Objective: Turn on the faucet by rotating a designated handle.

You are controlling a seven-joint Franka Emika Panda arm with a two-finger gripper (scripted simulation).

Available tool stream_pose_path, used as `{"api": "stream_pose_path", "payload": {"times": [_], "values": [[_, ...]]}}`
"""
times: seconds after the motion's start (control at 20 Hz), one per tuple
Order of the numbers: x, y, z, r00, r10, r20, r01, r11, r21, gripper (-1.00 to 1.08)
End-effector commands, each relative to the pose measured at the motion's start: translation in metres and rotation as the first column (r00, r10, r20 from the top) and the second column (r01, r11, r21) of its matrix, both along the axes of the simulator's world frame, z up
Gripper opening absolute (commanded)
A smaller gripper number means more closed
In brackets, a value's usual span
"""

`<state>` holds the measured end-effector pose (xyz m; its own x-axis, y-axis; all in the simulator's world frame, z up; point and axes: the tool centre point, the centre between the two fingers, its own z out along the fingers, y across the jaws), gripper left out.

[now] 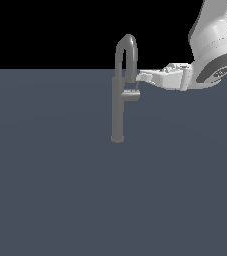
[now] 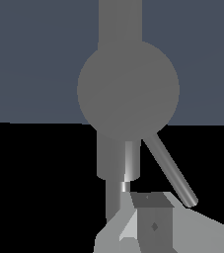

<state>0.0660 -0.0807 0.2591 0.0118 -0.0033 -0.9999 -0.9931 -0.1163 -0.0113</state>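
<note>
The grey faucet [image 1: 117, 115] stands upright in the middle of the exterior view, its arched spout curving over towards that view's right. The stubby handle [image 1: 131, 95] sticks out of the column on the same side. My gripper [image 1: 139, 76] reaches in level from the exterior view's right, its tip just above the handle and close to the spout's end. Its fingers look pressed together, with nothing between them. I cannot tell whether the tip touches the faucet. In the wrist view the faucet [image 2: 121, 29] fills the centre, with a finger [image 2: 153, 225] in front of it.
The faucet stands on a flat dark blue-grey floor [image 1: 50, 190]. The white arm [image 1: 212, 45] comes down from the exterior view's upper right.
</note>
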Motion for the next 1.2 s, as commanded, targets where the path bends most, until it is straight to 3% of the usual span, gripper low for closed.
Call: {"api": "stream_pose_path", "payload": {"times": [0.0, 0.45, 0.55, 0.9, 1.0, 1.15], "values": [[-0.006, -0.001, -0.003, 1.000, 0.002, -0.003, -0.002, 1.000, 0.001, -1.00], [-0.032, -0.004, -0.017, 1.000, 0.006, -0.008, -0.006, 1.000, 0.003, -1.00], [-0.026, -0.003, -0.009, 1.000, 0.005, 0.006, -0.005, 1.000, 0.001, -1.00], [-0.047, -0.006, -0.044, 1.000, 0.007, -0.008, -0.007, 1.000, 0.003, -1.00], [-0.038, -0.005, -0.024, 1.000, 0.008, 0.023, -0.008, 1.000, -0.001, -1.00], [-0.043, -0.005, -0.048, 1.000, 0.007, 0.009, -0.007, 1.000, 0.001, -1.00]]}}
